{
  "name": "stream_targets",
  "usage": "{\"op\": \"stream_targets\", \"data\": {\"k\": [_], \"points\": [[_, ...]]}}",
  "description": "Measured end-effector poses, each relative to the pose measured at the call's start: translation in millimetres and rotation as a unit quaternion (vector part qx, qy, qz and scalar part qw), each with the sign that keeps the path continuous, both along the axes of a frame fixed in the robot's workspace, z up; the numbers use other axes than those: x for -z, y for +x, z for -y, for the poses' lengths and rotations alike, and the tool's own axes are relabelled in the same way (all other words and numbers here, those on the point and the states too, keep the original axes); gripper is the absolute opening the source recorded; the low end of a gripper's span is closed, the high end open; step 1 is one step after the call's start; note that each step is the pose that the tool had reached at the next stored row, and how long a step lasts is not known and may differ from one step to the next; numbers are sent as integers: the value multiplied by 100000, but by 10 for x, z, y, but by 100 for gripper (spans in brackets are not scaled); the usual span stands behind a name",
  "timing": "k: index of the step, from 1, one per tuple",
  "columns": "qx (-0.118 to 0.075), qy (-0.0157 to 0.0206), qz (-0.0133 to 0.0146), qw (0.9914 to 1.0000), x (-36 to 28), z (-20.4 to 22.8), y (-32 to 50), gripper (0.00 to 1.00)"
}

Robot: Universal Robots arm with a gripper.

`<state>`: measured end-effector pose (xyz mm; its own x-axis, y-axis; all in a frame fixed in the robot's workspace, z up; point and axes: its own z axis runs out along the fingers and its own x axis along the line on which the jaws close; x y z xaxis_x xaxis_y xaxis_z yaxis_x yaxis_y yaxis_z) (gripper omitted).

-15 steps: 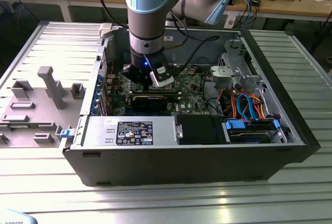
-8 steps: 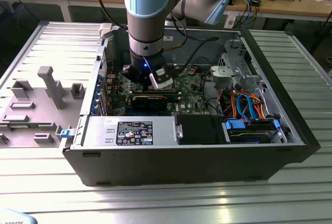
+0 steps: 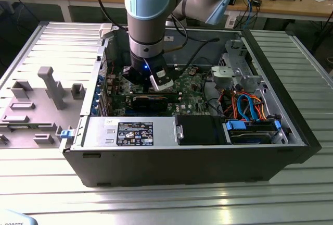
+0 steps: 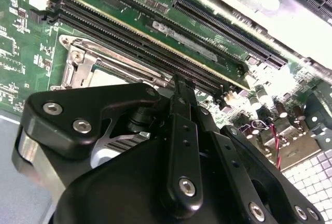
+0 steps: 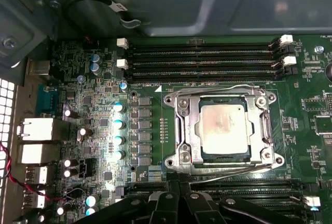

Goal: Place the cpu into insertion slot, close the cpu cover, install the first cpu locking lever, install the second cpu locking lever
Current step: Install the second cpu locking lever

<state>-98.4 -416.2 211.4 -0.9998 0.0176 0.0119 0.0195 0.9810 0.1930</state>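
The cpu [image 5: 223, 129] already sits in the insertion slot [image 5: 193, 143] with the cpu cover [image 5: 183, 124] folded down over it. The gripper [image 5: 179, 185], fingers pressed together and empty, hovers just beside the socket's edge; whether the levers are latched I cannot tell.

The first wrist view showed one cpu [image 5: 224, 129] under one cpu cover [image 5: 223, 129], five white memory-slot latches [image 5: 122, 43], and one gripper [image 5: 176, 186].
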Motion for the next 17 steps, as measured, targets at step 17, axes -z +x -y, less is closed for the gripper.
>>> {"op": "stream_targets", "data": {"k": [17], "points": [[38,2980,-5,99956,74,58,-8,11]]}}
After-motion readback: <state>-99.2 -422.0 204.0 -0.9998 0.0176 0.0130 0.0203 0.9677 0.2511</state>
